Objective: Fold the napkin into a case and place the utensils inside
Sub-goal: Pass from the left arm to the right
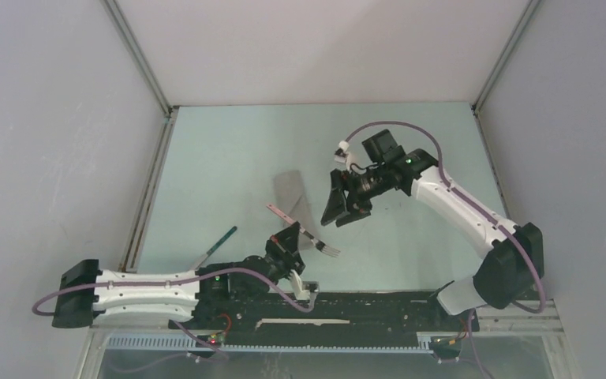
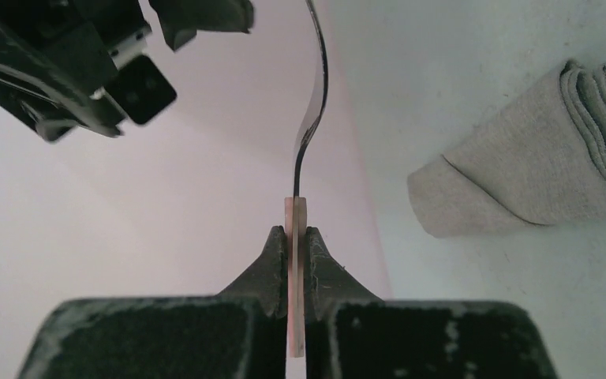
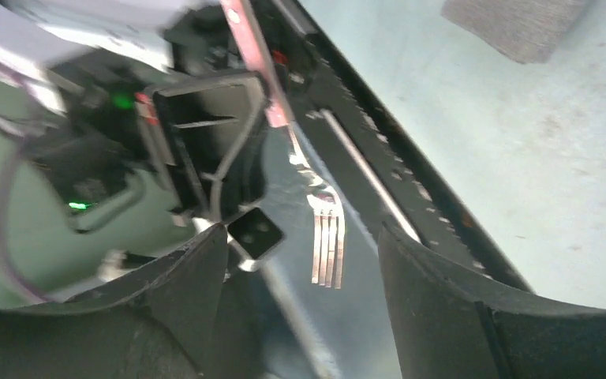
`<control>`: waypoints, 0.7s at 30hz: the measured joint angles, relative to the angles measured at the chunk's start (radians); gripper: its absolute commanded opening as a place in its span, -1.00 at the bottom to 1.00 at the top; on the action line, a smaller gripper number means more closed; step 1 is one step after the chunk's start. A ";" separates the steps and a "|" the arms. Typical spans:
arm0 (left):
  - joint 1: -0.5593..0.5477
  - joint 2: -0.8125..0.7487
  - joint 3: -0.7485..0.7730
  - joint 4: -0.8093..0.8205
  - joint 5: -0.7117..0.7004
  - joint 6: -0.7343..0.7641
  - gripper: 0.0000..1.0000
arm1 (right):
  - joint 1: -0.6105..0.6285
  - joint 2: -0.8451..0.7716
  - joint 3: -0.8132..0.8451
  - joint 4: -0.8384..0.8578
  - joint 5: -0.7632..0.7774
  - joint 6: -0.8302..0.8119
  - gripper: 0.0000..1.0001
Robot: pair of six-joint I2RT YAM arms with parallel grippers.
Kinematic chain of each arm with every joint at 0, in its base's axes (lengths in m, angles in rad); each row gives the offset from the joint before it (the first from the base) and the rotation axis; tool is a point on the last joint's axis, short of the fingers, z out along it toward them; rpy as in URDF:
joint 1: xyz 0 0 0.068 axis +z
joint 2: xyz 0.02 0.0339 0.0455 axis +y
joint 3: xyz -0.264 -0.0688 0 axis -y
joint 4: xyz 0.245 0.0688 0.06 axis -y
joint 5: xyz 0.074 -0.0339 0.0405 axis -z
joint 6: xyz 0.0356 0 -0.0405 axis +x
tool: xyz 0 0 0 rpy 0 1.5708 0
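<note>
Two sets of jaws: left jaws clamped on fork (image 2: 313,118), right jaws apart.

Pale green desk (image 1: 229,150) with two things on it.
The folded grey napkin (image 1: 290,189) lies near the middle; the green-handled utensil (image 1: 222,238) lies nearer the left edge.

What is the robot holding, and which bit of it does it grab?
The left gripper pinches the fork by its pink handle, tines pointing away. The right gripper is open and holds nothing.
</note>
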 measured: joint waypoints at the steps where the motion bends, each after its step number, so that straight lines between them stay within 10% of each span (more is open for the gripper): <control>1: -0.014 0.001 0.000 0.005 -0.001 0.008 -1.00 | 0.027 -0.005 0.006 -0.019 0.040 -0.031 0.52; 21: -0.071 0.050 0.000 -0.023 0.007 0.006 -0.99 | 0.450 -0.061 -0.058 0.066 0.678 -0.208 0.24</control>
